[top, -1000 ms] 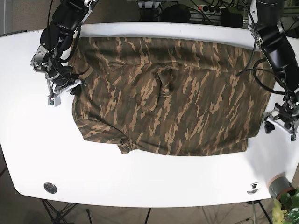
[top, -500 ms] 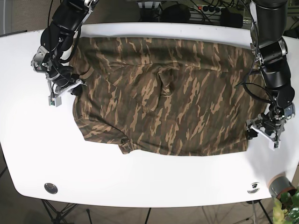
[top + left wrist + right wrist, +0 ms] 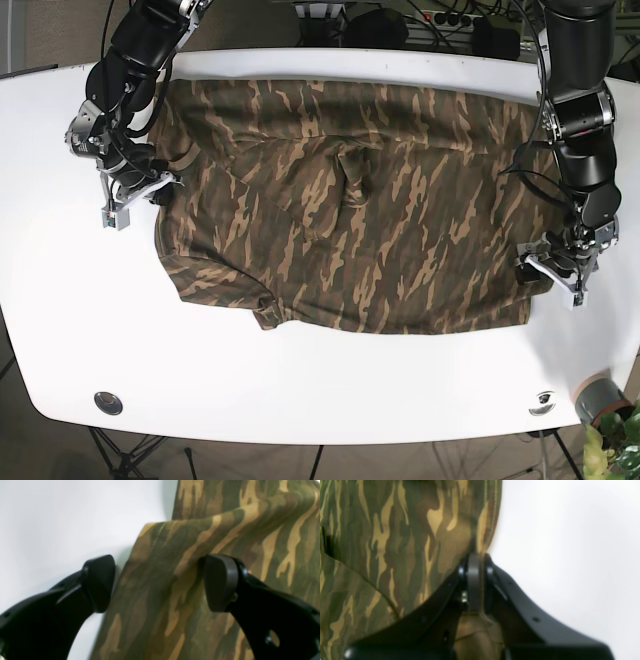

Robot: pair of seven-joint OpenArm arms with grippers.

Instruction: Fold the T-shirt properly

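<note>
The camouflage T-shirt (image 3: 350, 200) lies spread on the white table (image 3: 300, 390). My left gripper (image 3: 157, 582) stands wide open astride its right edge, one finger on the table, one on cloth. My right gripper (image 3: 473, 562) is closed tight on the shirt's left edge.

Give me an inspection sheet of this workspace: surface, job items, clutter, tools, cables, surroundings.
Surface: white table, rounded corners.
Job items: camouflage T-shirt spread out, wrinkled near the middle, one sleeve bunched at the near edge.
Clutter: two small round fittings near the table's front corners.
Tools: left tool open, fingers straddling the shirt's edge; right tool shut on the shirt's hem.
Cables: black cables run along the left arm; a power strip behind the table.
Surroundings: potted plant beside the table's front corner; stand legs below.
</note>
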